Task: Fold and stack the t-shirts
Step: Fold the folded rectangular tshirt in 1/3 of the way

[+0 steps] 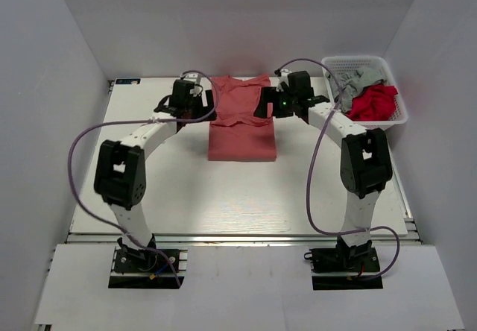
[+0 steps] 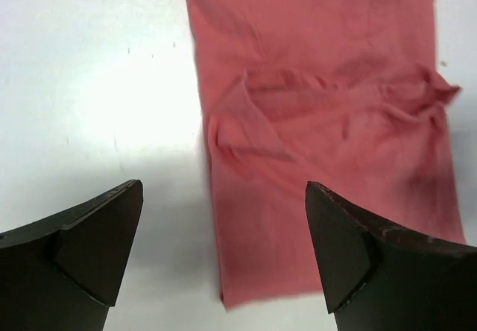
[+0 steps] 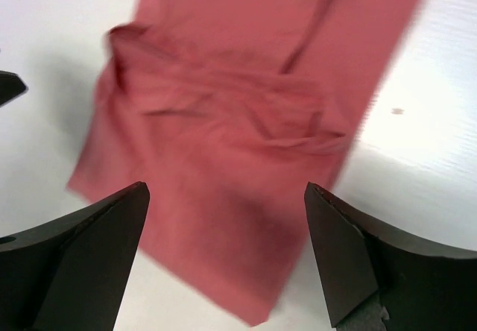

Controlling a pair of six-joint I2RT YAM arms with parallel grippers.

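One salmon-red t-shirt lies flat at the back middle of the table, folded into a long narrow strip with a rumpled crease across it. My left gripper hovers at the strip's left edge, open, with nothing between its fingers. In the left wrist view the t-shirt fills the right side, and the left gripper straddles its long edge. My right gripper hovers at the strip's right edge, also open and holding nothing. In the right wrist view the right gripper stands over the t-shirt.
A white mesh basket stands at the back right corner of the table, holding a grey garment and a bright red one. Grey walls close in the table on three sides. Purple cables loop beside both arms.
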